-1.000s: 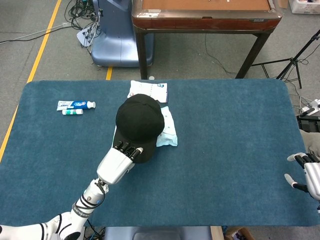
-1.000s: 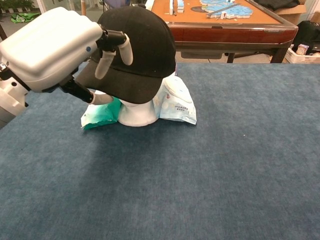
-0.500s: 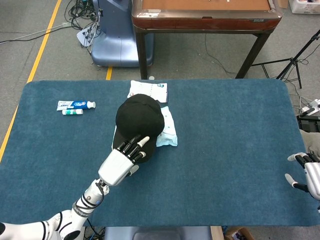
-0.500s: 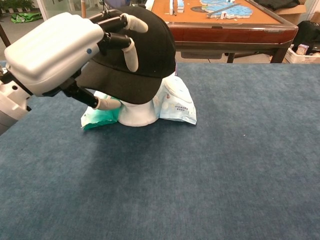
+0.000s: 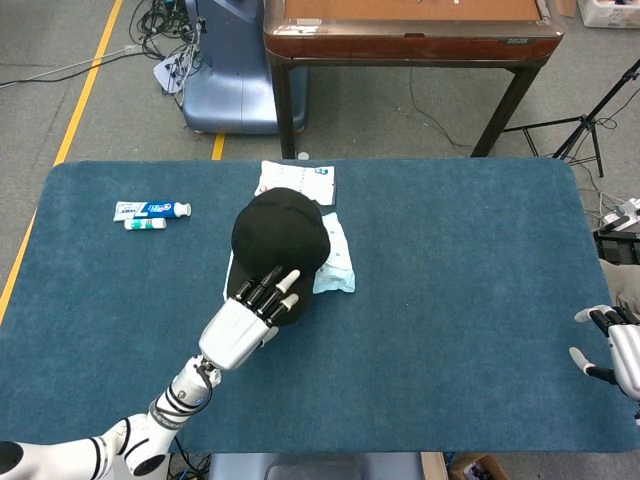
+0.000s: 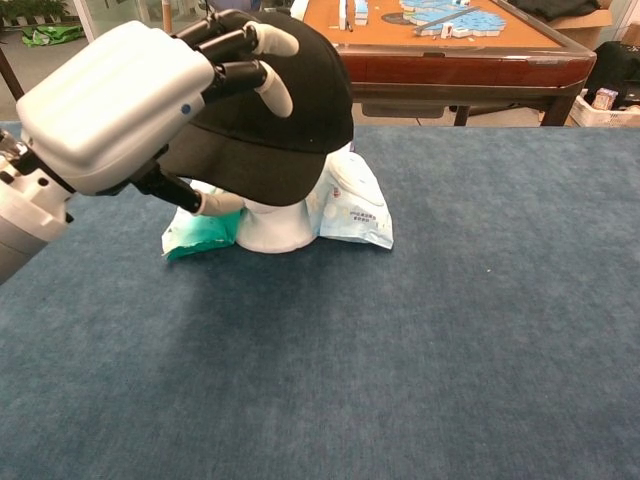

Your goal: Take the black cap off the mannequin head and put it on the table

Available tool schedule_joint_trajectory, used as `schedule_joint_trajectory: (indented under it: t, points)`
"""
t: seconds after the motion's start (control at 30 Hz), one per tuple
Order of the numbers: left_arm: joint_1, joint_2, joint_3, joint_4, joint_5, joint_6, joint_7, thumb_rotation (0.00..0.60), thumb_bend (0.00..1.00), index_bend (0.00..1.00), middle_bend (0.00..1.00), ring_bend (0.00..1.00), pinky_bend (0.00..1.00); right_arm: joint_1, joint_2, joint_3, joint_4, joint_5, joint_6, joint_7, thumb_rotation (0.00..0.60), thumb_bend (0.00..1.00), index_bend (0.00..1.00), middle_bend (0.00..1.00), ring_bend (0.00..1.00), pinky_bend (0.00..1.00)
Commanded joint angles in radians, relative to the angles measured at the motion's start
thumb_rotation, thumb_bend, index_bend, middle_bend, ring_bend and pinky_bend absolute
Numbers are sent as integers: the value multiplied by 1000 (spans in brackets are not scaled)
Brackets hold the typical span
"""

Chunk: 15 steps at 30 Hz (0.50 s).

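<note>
The black cap (image 5: 280,235) sits on the white mannequin head (image 6: 270,225) near the middle of the blue table (image 5: 450,300). My left hand (image 5: 245,320) is at the cap's brim on the near side. In the chest view the left hand (image 6: 120,100) has its fingers (image 6: 262,42) stretched out over the cap (image 6: 300,110), and the thumb reaches under the brim. The fingers are raised off the fabric and do not clamp it. My right hand (image 5: 612,350) hangs at the table's far right edge, fingers apart, holding nothing.
A light blue packet (image 5: 338,262) and a green packet (image 6: 200,230) lie against the mannequin base, a white packet (image 5: 300,180) just behind it. Two toothpaste tubes (image 5: 150,210) lie at the left rear. A wooden table (image 5: 410,30) stands beyond the far edge.
The left hand's fingers, curled over the brim a second ago, have straightened and lifted above the cap. The hand has edged slightly to the right. The cap and the right hand have not moved.
</note>
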Motion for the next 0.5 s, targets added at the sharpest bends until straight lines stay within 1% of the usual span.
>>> schedule_joint_trajectory:
  t: [0.03, 0.23, 0.5]
  points:
    - [-4, -8, -5, 6, -7, 0, -4, 600, 0, 328, 119, 76, 343, 0, 1, 0, 0, 0, 1, 2, 600, 247, 398, 372, 304, 567]
    - [-10, -24, -8, 27, -13, 11, -34, 600, 0, 331, 119, 76, 342, -1, 1, 0, 1, 0, 2, 4, 600, 247, 398, 373, 304, 567]
    - [-4, -17, 6, 54, -15, 9, 1, 600, 0, 330, 118, 76, 329, -1, 1, 0, 1, 1, 0, 3, 600, 246, 398, 373, 304, 567]
